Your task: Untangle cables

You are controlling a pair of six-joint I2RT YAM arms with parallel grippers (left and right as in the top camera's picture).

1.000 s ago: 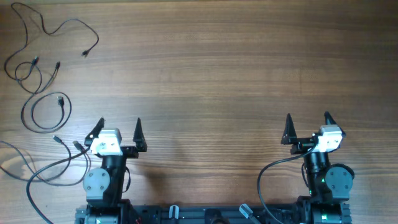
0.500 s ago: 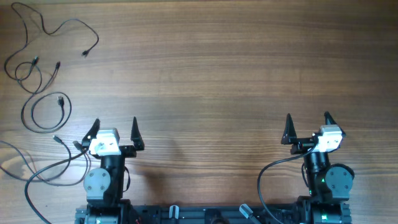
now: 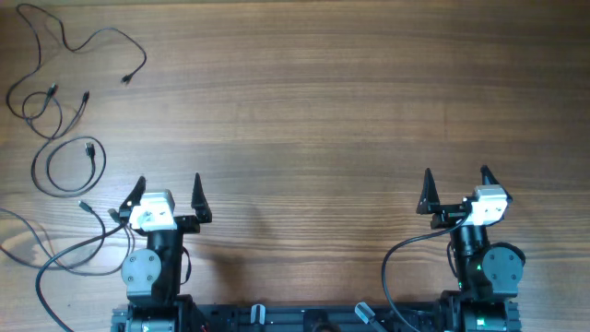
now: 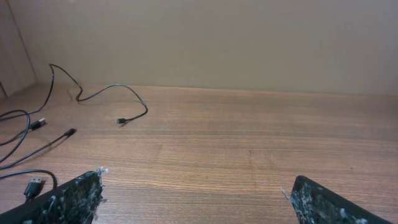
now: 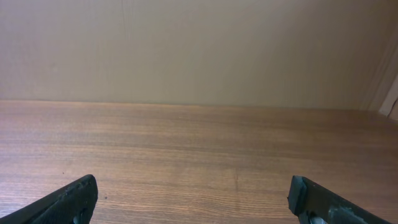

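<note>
Looking down on a wooden table point(image 3: 350, 101) filling the overhead view. Taking the left gripper point(image 3: 169, 180) as the mark, sitting close to the table's near edge with its jaws gaping wide and gripping nothing, its dark fingers point(image 4: 68, 202) showing at the bottom corners of the left wrist view. Finding the right gripper point(image 3: 456, 171) well apart to the right of the left gripper and level with it, likewise spreading its jaws wide around nothing. Seeing the cables point(image 3: 35, 168) lying loose on the wood to the left of and beyond the left gripper, running in separate loops and curves toward the far left corner, some trailing down past the left gripper on its left side. Noticing a small plug point(image 4: 122, 121) ending one curved cable ahead and left of the left gripper, and a flat plug point(image 4: 34, 185) lying just beside the left gripper's left finger
</note>
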